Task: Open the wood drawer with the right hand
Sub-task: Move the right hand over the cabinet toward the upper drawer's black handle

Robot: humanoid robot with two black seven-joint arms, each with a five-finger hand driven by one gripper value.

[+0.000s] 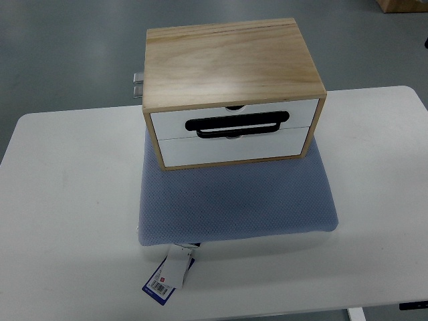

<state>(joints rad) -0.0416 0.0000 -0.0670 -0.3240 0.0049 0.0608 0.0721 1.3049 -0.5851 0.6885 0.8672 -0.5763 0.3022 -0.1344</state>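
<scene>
Readable print — none.
The tag (168, 273) at the cushion's (234, 200) front edge carries print — too small to read.

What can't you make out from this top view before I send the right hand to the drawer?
- Both hands: outside the top view.
- Drawer contents: hidden behind the closed white fronts of the wood drawer box.
- Metal part behind the box: mostly hidden by the box.
- Tag print on the blue cushion: too small to read.
- Brown object, top right: cut off by the edge.

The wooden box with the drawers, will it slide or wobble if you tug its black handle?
Probably shifts a little: the wooden box sits on a soft blue cushion, which may give yet grip. Tipping seems unlikely, since it looks wide and low. The black handle looks rigid.
</scene>
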